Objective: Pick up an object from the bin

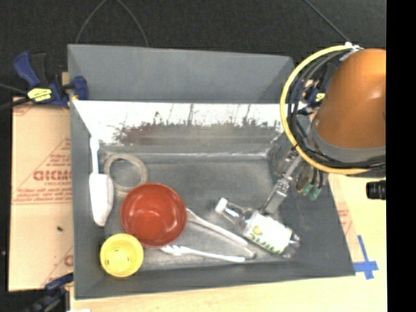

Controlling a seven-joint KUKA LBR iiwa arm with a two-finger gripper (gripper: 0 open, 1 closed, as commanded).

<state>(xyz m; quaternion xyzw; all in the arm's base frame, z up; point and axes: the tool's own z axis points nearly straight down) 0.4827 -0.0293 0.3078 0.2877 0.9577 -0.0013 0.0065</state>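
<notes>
My gripper [270, 205] hangs low in the right part of the bin, under the orange-covered wrist. Its tip is just above the upper end of a small clear plastic bottle [265, 233] with a white and green label. The bottle lies on its side near the bin's front right, with its white cap pointing up-left. I cannot tell whether the tip touches the bottle. A long white plastic utensil [209, 239] lies slantwise to the left of the bottle, running from the red bowl toward it.
A red bowl [154, 214] sits at the front left, a round yellow cup [121, 255] in front of it. A roll of clear tape [126, 169] and a white brush-like tool [101, 197] lie along the left wall.
</notes>
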